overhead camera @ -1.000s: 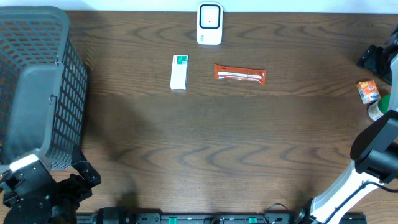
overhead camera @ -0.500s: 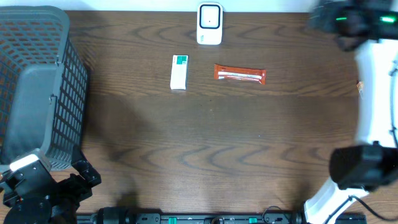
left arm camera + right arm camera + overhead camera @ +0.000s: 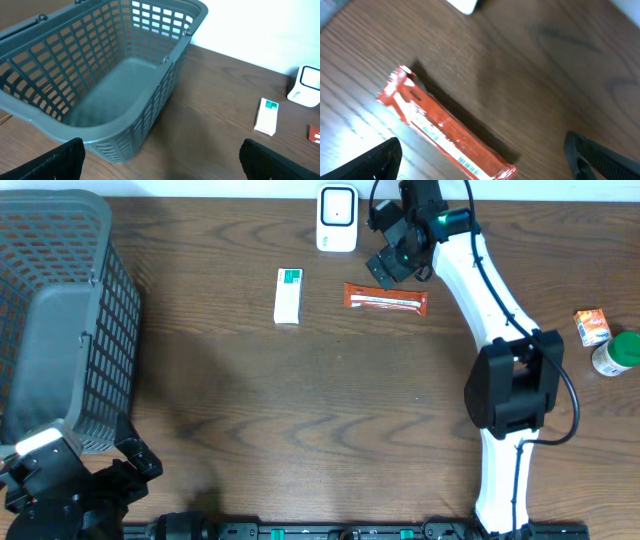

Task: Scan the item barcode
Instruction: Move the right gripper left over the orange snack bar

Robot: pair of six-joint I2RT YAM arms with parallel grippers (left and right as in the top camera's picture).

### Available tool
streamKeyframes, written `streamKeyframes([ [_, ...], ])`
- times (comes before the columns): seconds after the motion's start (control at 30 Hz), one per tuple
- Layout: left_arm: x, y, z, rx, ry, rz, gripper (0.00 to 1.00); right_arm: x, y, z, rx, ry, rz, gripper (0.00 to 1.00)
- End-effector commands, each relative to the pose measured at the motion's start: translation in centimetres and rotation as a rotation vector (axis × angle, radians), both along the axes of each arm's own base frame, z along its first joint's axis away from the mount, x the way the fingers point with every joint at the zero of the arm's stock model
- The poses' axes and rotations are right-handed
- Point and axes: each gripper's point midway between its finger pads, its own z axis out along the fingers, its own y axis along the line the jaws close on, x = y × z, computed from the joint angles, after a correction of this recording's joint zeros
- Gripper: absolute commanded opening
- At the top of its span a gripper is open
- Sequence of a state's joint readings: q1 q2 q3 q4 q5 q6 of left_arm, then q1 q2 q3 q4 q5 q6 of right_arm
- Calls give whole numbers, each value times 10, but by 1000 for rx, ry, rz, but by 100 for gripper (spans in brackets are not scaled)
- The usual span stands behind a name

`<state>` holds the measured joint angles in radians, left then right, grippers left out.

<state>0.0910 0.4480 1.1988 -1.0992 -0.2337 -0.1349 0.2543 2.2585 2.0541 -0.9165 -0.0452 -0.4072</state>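
Presently: dark wood counter (image 3: 330, 410). Grey mesh basket (image 3: 60, 320) at its far left. Right claw (image 3: 390, 262) spread wide, hanging over the red snack bar (image 3: 385, 299), which lies flat toward the back, not gripped. Left claw (image 3: 160, 155) spread too, beside the basket, holding nothing. White scanner (image 3: 337, 218) stands at back edge. White box (image 3: 288, 295) lies left of the bar, apart.

Looks like a mock shop checkout on a robot bench. Grey plastic shopping basket (image 3: 110, 350) at the left, white countertop barcode scanner (image 3: 337, 218) at the far edge. Packaged goods on the dark wood-grain table (image 3: 330, 410): snack bar (image 3: 385, 300), small white box (image 3: 288, 295), green-lidded jar (image 3: 616, 352).
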Motion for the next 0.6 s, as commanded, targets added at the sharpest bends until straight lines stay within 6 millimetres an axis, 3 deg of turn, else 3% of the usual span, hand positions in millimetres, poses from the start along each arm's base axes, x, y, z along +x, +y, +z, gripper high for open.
streamKeyframes([
  [0.0,1,0,-2,-10,3,1,100,-3,-8,-37,-21,80,27,99],
  [0.1,1,0,-2,-10,3,1,100,-14,-10,-64,-52,156,61,99],
  [0.2,1,0,-2,-10,3,1,100,-28,-4,-77,-43,222,107,99],
  [0.33,1,0,-2,-10,3,1,100,-31,6,-78,-1,232,143,99],
  [0.57,1,0,-2,-10,3,1,100,-28,0,-78,4,226,138,99],
])
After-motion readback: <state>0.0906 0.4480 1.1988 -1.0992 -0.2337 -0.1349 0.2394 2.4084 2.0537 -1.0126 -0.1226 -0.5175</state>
